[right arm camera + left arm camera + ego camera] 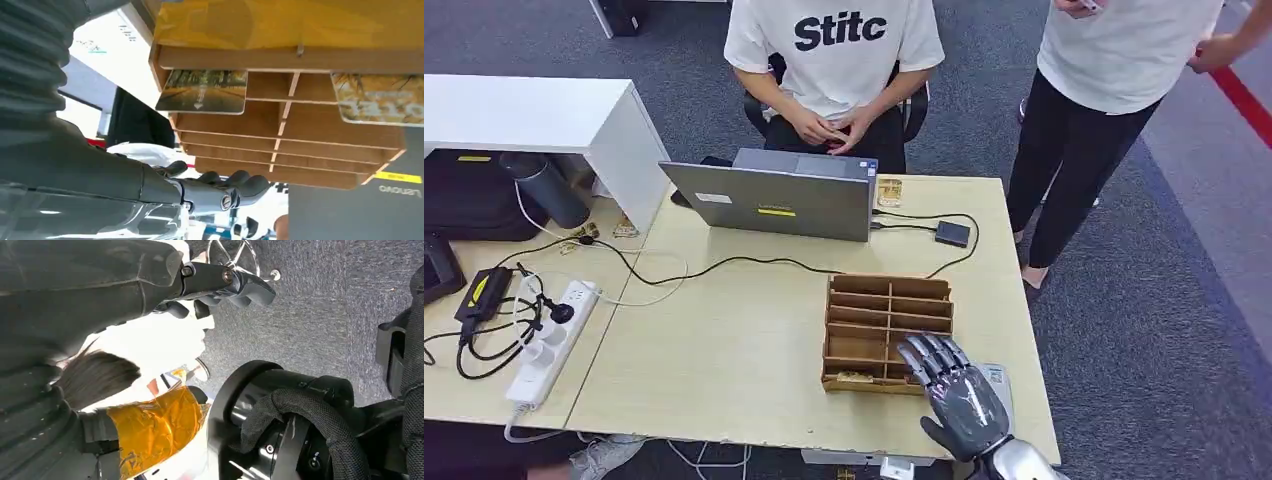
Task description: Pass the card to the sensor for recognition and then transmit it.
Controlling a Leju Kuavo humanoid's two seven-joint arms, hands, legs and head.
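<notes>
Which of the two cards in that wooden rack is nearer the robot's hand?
The card in the rack's near row with the road picture; the gold-patterned card sits farther along from the right hand.

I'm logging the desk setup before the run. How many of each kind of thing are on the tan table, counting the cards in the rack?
Laptop: 1
Wooden rack: 1
Cards in the rack: 2
Power strip: 1
Small black box: 1
Card sensor: 1
Card beside the laptop: 1
Total of these: 8

Matt brown wooden rack point(887, 330) on a smooth pale wood-look table point(724, 350); glossy cards point(202, 91).
</notes>
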